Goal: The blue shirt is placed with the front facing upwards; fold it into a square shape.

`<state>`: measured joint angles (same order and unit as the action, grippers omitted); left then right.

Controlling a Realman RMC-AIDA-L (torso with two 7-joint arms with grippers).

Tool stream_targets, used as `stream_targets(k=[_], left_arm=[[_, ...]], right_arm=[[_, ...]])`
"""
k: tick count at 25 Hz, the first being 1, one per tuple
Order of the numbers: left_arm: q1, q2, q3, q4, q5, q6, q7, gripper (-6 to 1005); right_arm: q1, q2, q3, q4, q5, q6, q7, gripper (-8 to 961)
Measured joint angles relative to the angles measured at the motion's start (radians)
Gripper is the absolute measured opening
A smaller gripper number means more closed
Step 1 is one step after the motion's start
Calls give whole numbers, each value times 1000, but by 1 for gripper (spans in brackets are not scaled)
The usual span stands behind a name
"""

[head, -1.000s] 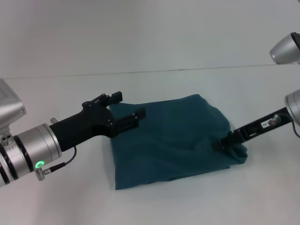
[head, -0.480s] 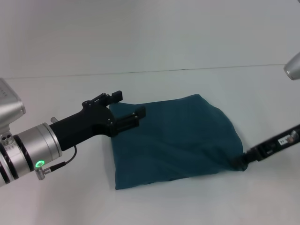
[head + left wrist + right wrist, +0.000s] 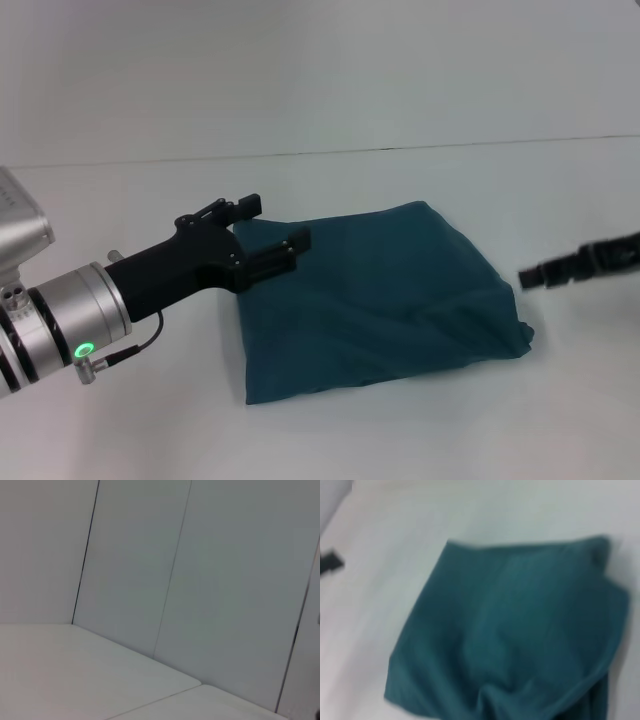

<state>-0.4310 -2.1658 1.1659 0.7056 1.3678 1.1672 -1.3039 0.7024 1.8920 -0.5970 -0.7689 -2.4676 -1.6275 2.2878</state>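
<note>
We see a plain white table [image 3: 400,430] running back to a pale wall [image 3: 320,70] — and that wall is made of panels [image 3: 130,570] with thin dark seams.

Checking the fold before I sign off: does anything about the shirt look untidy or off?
Mostly square, but the blue shirt bunches into a rumpled lump at the corner nearest the right gripper, which is clear of it. The left gripper hovers open over the opposite edge.

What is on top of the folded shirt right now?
Only the left pincer, open over the shirt's far left corner; whether it touches the cloth cannot be told. The right pincer is clear of it. The lettering is folded out of sight.
</note>
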Motion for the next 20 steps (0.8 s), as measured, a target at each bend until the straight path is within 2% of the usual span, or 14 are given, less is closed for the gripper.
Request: stream_targets(k=[3,6,7,8,12,14,15,17,20], left_arm=[[0,0,0,0,0,1,0,891],[0,0,0,0,0,0,0,891],[0,0,0,0,0,1,0,891],[1,0,-1,0,0,1,0,891],[14,-3,-24,9,-6,8,9,892],[22,-5,-42,12,-10,9,19,892],[27,-5,-53,12,-10,10,24,892],[36,-5,-69,12,-10,13,32,892],[47,-7,-89,9,-11,25,52,893]], right_arm=[[-7,0,65,-9,51,11,-19,517],[-31,21,79,-12,171,11,-95,567],[-41,38,74,-13,210,6,-144,584],[-48,57,70,-15,227,10,-197,561],[-98,164,70,-45,237,61,-465,470],[-141,200,71,-13,292,119,-628,403],[-160,209,69,22,335,147,-707,359],[-188,204,66,151,449,198,-874,272],[-216,202,70,384,601,248,-1228,154]])
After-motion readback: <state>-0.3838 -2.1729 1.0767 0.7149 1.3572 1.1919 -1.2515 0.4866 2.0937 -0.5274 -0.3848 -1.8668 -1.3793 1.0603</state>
